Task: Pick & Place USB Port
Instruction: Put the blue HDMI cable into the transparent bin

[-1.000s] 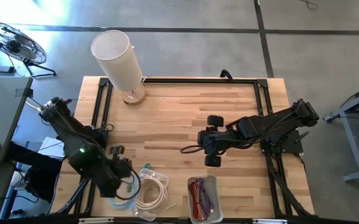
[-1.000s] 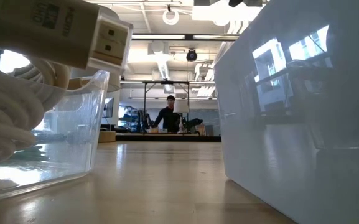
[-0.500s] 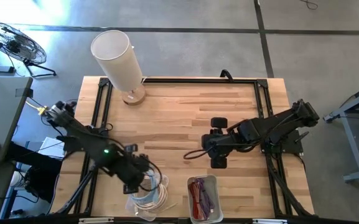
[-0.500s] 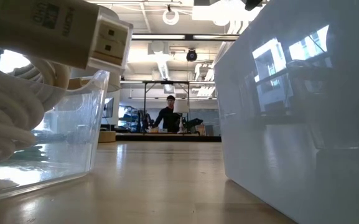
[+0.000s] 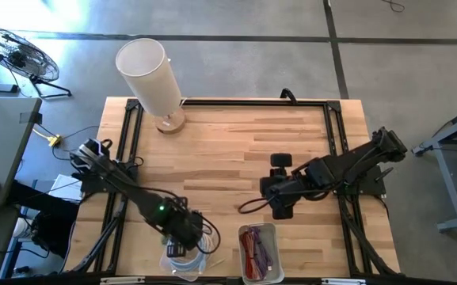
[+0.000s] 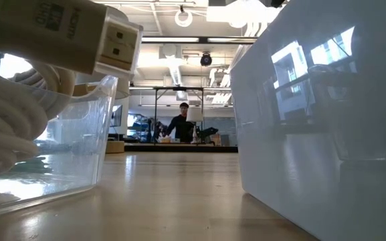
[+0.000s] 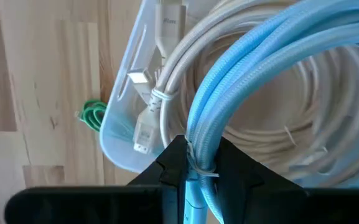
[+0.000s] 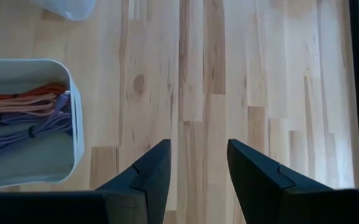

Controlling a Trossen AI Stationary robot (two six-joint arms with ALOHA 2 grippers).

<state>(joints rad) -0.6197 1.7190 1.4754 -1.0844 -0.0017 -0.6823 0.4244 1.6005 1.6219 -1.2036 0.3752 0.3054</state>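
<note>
A coiled light blue USB cable [image 7: 260, 68] is in my left gripper [image 7: 195, 149], which is shut on it. The gripper [image 5: 182, 234] points down over a clear bin [image 7: 114, 124] near the table's front edge. White cables [image 7: 167, 68] lie coiled in that bin. The blue coil is over the white cables; I cannot tell whether it rests on them. My right gripper [image 8: 198, 155] is open above bare wood, beyond the far side of a white bin [image 8: 73, 118] of orange and purple cables. It [image 5: 279, 206] has nothing between its fingers. My left gripper pinches the blue coil's bundled strands [image 7: 198, 140] between its two fingers, right at a thin tie wrapped round them. The fingers come from above, pointing steeply down. The coil spreads out beyond the fingertips over the clear bin.
A small bundled green cable lies on the wood beside the clear bin. A white lamp [image 5: 150, 75] stands at the far left. In the low view, the clear bin [image 6: 45, 134] and the white bin's wall [image 6: 313, 120] fill the foreground, and a person is far behind the table.
My left gripper has carried the blue cable toward the table's right and near edges and has come down over the clear bin. My right gripper has drifted a little toward the near edge and tipped slightly.
</note>
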